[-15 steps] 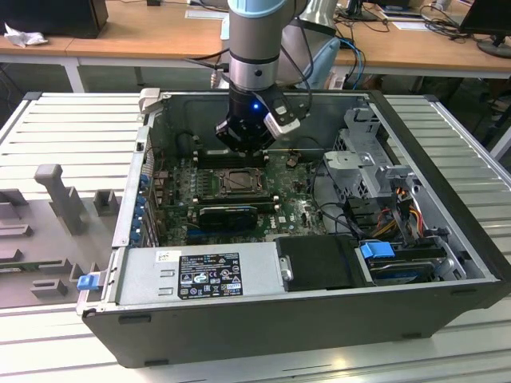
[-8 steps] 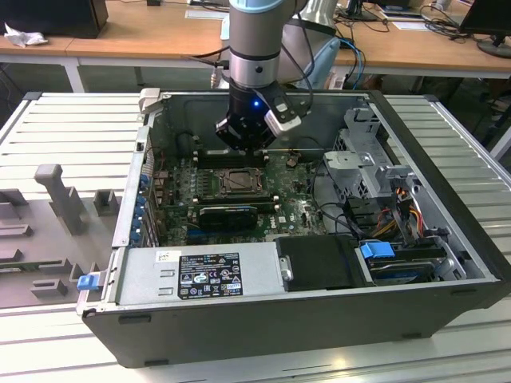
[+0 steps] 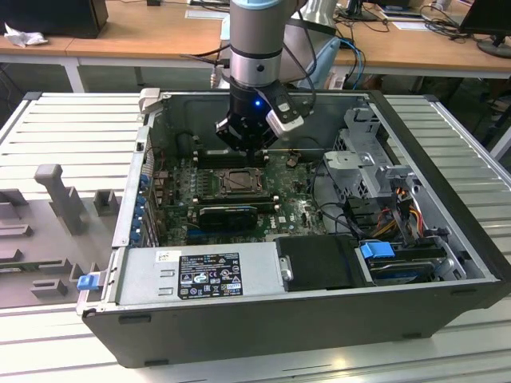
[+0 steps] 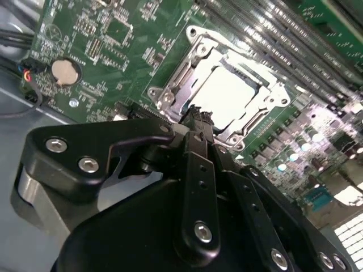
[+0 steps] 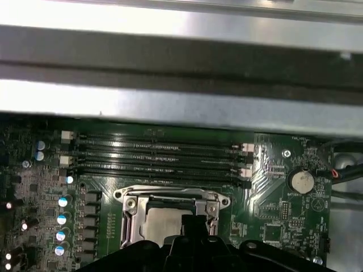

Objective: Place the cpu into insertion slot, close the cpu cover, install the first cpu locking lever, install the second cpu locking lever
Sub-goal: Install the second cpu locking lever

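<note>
A: The gripper is seen low inside the open case, hovering just past the far edge of the slot in the exterior view.

B: And the cpu is found seated in that slot, pale and flat, with the cover lying down around it, its window framing the chip.

A: In the first wrist view the same is shown: cpu framed by the cover, memory slots just beyond.

B: The fingers are judged to be pressed together, nothing grasped between them; the tips are poised just above the socket's near edge.

A: So placing and covering look done. A lever is believed to be the job in hand, though whether either is latched cannot be told from here.

B: Then care is called for. The lever should be caught near its free end, pushed down and tucked sideways under its hook.

A: Force is best kept off the cover itself, so the chip is not shifted.

B: And the green board around it must not be scraped.
</note>
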Robot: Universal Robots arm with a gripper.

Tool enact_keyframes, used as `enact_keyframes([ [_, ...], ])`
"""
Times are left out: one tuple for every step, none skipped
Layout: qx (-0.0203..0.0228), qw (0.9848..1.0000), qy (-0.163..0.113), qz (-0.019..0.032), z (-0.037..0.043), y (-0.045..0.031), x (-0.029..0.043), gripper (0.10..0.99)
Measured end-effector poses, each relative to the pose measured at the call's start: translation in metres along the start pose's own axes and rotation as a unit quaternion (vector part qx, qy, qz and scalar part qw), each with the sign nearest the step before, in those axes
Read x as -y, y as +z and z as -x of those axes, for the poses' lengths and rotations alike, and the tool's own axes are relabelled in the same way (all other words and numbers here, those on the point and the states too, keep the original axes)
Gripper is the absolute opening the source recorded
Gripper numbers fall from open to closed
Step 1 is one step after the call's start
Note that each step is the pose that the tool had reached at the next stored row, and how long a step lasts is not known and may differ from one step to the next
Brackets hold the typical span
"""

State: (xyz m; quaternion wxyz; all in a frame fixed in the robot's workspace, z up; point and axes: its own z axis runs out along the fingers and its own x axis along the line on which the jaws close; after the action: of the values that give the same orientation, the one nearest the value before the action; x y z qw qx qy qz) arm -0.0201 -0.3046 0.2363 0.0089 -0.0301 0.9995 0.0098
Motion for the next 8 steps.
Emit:
enact_keyframes([
  [0.0000, 1.0000, 0.000, 0.0000, -0.0001, 0.0000, 0.0021, 0.106],
  [0.0000, 1.0000, 0.000, 0.0000, -0.0003, -0.0001, 0.0039, 0.106],
  [0.0000, 1.0000, 0.000, 0.0000, -0.0004, -0.0001, 0.0054, 0.106],
  [0.0000, 1.0000, 0.000, 0.0000, -0.0004, -0.0002, 0.0070, 0.106],
  [0.0000, 1.0000, 0.000, 0.0000, -0.0006, -0.0002, 0.0090, 0.106],
  [0.0000, 1.0000, 0.000, 0.0000, -0.0007, -0.0002, 0.0105, 0.106],
  [0.0000, 1.0000, 0.000, 0.0000, -0.0007, -0.0002, 0.0115, 0.106],
  [0.0000, 1.0000, 0.000, 0.0000, -0.0007, -0.0003, 0.0122, 0.106],
])
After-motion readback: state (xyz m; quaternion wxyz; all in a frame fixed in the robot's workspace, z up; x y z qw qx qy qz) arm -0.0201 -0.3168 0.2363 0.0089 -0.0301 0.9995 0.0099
